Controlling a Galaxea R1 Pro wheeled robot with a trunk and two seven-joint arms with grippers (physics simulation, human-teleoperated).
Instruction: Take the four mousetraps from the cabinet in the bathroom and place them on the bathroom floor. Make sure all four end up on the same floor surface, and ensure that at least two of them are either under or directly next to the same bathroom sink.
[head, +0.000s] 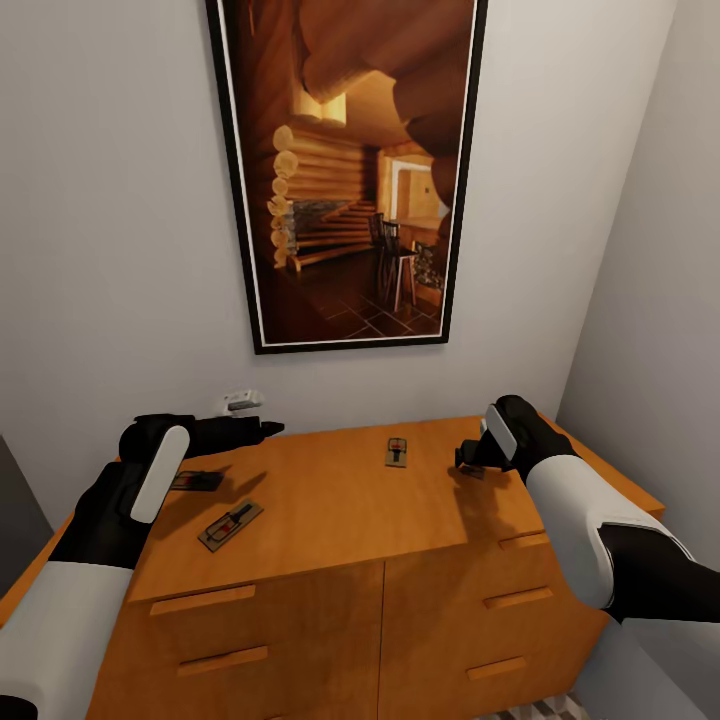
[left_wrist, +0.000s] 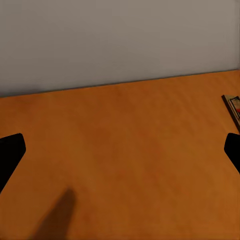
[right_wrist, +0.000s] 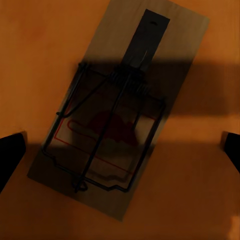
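Right wrist view: right gripper (right_wrist: 120, 150) spread wide directly above shadowed mousetrap (right_wrist: 117, 107); fingertips (right_wrist: 11, 152) cut off at edges.

Home: framed picture (head: 350, 170), wooden cabinet (head: 330, 520)

Mousetraps lying flat on top of my orange-brown cabinet (head: 330, 500).
Three tan mousetraps with dark wire show from my head: one at back centre (head: 397, 451), one front left, angled (head: 230, 524), one far left in shadow (head: 196, 481). A fourth (right_wrist: 120, 112) lies flat below my right wrist, shadowed.
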